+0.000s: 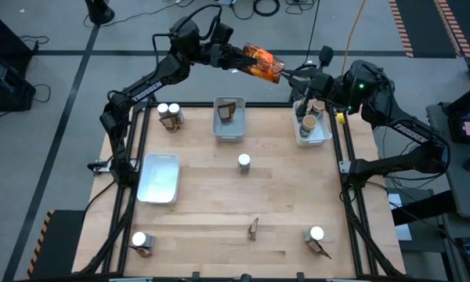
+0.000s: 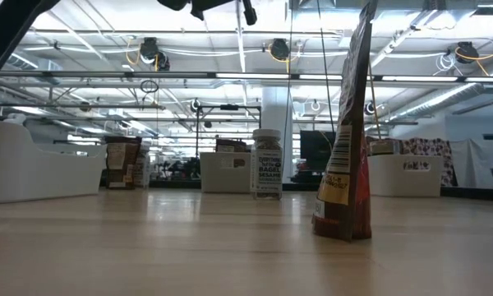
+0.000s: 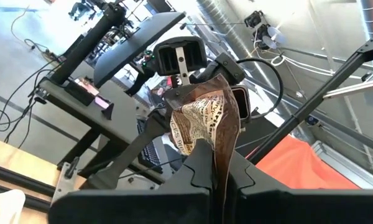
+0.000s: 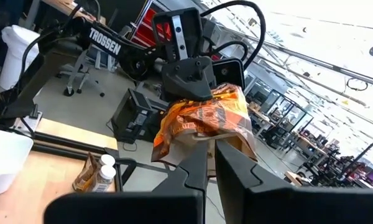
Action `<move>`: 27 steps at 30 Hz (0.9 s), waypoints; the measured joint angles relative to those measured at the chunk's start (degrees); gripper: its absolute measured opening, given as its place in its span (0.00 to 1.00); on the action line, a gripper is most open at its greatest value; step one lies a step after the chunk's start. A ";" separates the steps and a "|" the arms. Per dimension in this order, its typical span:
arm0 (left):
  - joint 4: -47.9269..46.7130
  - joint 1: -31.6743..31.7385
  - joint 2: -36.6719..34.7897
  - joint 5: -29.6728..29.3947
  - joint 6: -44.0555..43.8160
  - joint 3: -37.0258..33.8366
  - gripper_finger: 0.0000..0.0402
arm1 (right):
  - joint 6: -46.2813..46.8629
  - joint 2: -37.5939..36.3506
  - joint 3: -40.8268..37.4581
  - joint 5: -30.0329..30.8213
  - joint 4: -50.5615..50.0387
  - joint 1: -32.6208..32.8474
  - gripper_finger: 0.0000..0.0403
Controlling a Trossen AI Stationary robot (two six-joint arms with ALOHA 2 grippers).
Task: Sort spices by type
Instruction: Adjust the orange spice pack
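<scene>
A flat orange and dark-brown spice packet hangs in the air over the table's far edge, between my two grippers. My left gripper is shut on its left end, my right gripper on its right end. In the left wrist view the packet shows its brown printed side; in the right wrist view the packet shows orange. Another packet leans in the middle tray. Tan-topped tubs stand in the right tray. My left gripper pinches the packet's near end between its two fingers, coming level from the table's left. The packet is clear of the table and reaches across to the other gripper. My right gripper pinches the packet's opposite end between its two fingers, coming from the table's right. The crumpled packet stretches from it to the left gripper's fingers.
Two white-capped jars stand with a packet at the far left. One jar stands mid-table. A grey tray lies at the left. A packet stands near the front edge, with jar-and-packet pairs at the near left and near right.
</scene>
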 joint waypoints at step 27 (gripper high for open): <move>0.11 -0.36 -0.09 -0.87 -0.90 0.00 0.00 | -3.42 1.42 0.02 -0.55 1.10 -0.02 0.27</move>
